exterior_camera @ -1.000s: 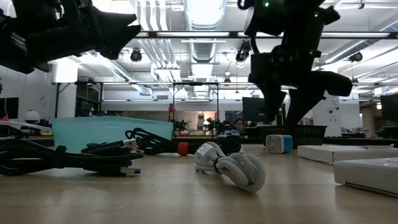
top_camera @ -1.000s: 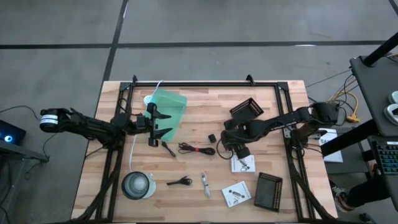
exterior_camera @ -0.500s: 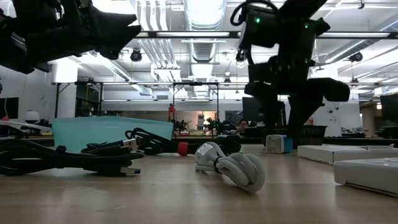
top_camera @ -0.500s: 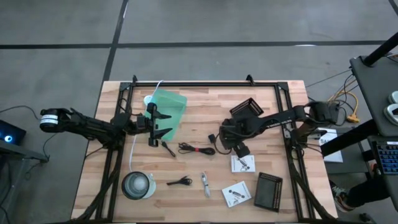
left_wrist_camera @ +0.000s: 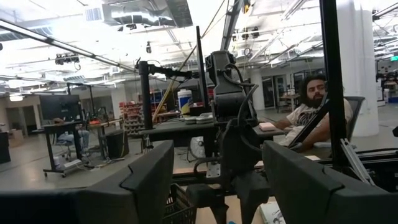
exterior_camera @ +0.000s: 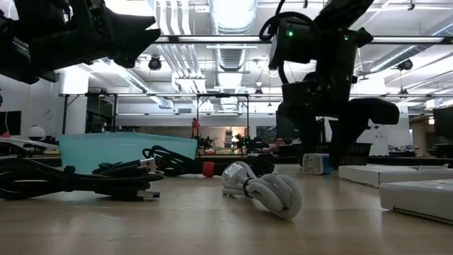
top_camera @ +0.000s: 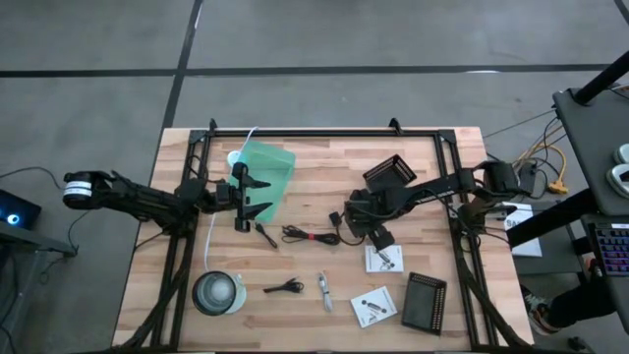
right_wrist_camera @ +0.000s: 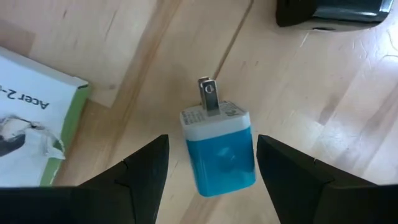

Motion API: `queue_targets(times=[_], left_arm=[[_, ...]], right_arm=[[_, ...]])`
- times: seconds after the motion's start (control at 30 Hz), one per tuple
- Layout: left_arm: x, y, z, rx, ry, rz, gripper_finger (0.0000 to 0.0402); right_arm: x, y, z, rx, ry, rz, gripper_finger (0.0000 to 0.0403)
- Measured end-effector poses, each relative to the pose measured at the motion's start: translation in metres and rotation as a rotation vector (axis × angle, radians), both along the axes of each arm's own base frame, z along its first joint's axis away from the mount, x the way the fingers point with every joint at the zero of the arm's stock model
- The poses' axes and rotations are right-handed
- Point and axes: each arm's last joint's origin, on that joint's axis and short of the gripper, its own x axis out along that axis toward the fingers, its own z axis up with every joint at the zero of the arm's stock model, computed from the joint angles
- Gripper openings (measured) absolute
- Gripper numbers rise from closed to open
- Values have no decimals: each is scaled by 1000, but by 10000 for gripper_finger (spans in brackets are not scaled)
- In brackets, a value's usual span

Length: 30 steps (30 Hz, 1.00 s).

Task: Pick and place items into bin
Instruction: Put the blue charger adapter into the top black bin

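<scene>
My right gripper is open and low over the table, one finger on either side of a small blue and white plug charger that lies flat on the wood, prongs toward the table's left. No finger touches the charger. The low view shows the charger beneath the right gripper. My left gripper is open and hovers beside the green bin. A black cable with a red tie and a tiny black cube lie just left of the right gripper.
White printed packets lie near the right arm. Black trays sit on the right half. A round clear tub, a bundled black cable and a silvery piece rest near the front edge. A person sits beyond the table.
My right gripper has come down, so that its open fingers now stand around the blue and white charger. The left arm and the items have stayed where they were.
</scene>
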Motion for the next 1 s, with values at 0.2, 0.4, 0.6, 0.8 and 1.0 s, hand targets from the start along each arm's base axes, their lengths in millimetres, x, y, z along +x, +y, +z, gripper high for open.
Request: queue_targets(times=[0.2, 0.4, 0.6, 0.8, 1.0], left_arm=[[0, 0, 0, 0, 0, 0, 228], [0, 0, 0, 0, 0, 0, 228], [0, 0, 0, 0, 0, 0, 228], [0, 0, 0, 0, 1, 1, 228], [0, 0, 0, 0, 1, 1, 228]], right_arm=[[2, 2, 0, 46, -21, 7, 228], [4, 2, 1, 45, -40, 15, 228], [3, 2, -1, 36, -31, 57, 228], [0, 1, -3, 33, -20, 84, 228], [-1, 1, -4, 34, -16, 84, 210]])
